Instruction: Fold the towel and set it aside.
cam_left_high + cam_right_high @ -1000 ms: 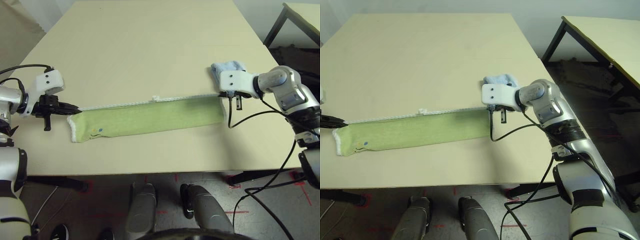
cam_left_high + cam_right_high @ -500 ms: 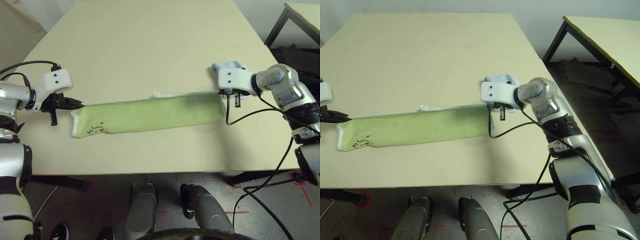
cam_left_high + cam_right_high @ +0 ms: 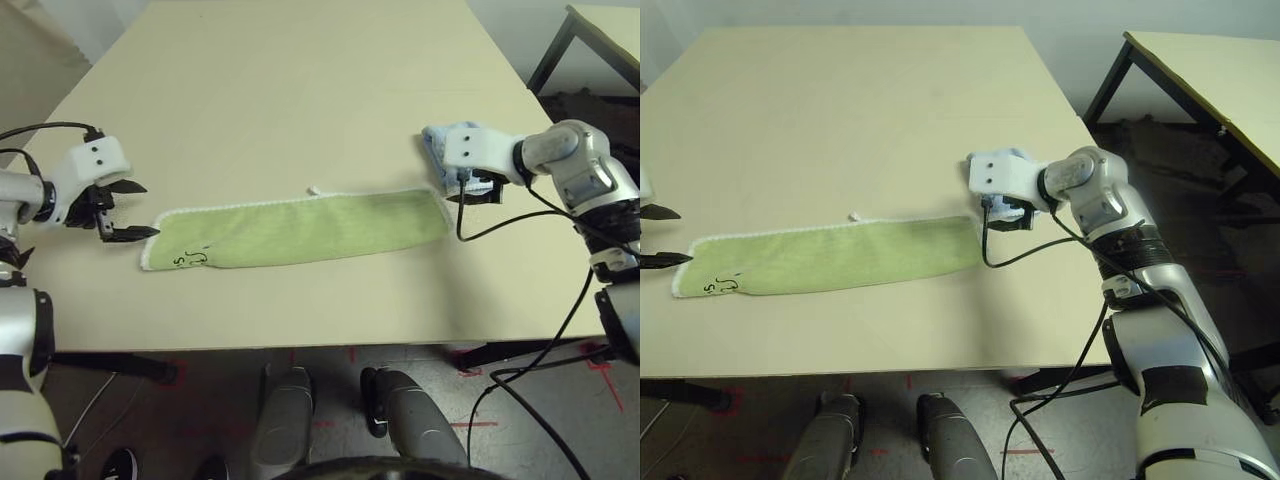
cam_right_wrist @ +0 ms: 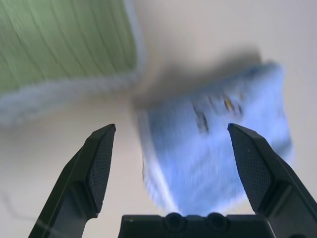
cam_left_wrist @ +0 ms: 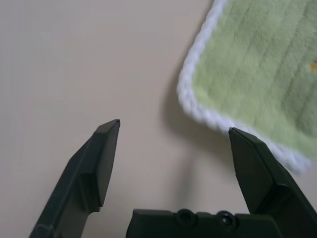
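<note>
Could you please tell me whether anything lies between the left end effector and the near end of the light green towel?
Nothing: in the left wrist view, bare beige table separates the open left end effector from the light green terry towel.

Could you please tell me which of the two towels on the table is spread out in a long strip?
The light green towel, lying as a long white-edged strip between both grippers; the smaller light blue towel sits folded beside its right end.

Robot lab: bare worktables (image 3: 300, 90), red floor-tape marks (image 3: 462, 365) (loose cabling).
</note>
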`<state>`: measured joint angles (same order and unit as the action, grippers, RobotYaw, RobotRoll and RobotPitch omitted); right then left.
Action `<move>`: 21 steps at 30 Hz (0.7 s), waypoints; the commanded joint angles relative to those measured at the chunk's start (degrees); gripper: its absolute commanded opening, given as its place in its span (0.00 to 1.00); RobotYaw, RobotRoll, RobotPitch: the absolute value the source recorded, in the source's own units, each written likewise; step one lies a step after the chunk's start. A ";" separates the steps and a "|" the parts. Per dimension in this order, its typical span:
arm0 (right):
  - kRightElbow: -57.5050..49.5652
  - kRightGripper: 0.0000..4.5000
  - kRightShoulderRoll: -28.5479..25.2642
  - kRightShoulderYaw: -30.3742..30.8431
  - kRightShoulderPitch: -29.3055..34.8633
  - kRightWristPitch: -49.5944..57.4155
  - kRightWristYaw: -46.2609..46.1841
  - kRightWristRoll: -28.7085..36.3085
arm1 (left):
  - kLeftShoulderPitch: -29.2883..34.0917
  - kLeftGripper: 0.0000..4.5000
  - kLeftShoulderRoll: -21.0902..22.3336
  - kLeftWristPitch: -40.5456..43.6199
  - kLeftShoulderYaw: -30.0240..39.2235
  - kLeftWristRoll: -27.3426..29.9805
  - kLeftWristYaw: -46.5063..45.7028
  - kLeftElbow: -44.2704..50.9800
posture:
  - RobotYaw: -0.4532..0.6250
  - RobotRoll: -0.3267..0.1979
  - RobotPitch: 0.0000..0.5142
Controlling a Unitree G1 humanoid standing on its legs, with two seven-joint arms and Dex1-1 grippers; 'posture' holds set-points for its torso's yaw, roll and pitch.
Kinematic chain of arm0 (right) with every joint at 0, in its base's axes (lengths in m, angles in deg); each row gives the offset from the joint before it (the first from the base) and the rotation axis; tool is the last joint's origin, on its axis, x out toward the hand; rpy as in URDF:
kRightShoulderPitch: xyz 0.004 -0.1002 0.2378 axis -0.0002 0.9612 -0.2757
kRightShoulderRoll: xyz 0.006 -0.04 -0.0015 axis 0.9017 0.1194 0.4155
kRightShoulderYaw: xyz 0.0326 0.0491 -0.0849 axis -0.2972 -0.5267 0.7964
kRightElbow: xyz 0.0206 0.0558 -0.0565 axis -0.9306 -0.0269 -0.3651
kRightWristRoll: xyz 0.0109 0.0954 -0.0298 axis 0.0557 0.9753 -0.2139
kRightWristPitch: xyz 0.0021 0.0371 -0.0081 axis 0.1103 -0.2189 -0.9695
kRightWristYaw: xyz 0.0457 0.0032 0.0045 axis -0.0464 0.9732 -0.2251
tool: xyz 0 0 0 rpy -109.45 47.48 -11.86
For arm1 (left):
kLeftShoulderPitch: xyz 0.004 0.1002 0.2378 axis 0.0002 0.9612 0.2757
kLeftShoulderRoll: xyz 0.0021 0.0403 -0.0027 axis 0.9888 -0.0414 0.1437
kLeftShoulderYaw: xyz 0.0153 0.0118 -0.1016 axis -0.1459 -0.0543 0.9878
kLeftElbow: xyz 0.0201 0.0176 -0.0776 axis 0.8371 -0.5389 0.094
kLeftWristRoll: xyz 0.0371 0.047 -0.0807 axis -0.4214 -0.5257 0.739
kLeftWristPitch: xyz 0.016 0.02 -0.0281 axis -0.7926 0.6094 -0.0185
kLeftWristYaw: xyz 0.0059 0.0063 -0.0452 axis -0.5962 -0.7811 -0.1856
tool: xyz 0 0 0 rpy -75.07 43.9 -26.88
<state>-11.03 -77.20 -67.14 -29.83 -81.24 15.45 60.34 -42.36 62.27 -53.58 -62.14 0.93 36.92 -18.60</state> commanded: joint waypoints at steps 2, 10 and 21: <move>-7.75 0.99 -3.27 -5.57 7.74 9.25 3.15 6.36 | 7.37 1.00 3.06 3.93 6.91 6.61 5.20 0.60 | 0.49 0.62 0.38; -16.30 0.99 -4.90 -11.09 18.25 21.03 2.79 13.52 | 21.67 1.00 2.28 11.07 17.47 17.30 9.79 7.10 | 0.50 0.62 0.39; -22.97 0.99 -1.35 -9.73 24.81 22.64 0.62 16.34 | 31.45 1.00 -4.90 15.93 18.70 20.73 5.77 18.08 | 0.50 0.62 0.39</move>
<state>-32.96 -79.04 -77.75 -6.17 -59.21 16.81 75.79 -11.87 58.13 -38.53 -43.74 20.98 43.48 -1.60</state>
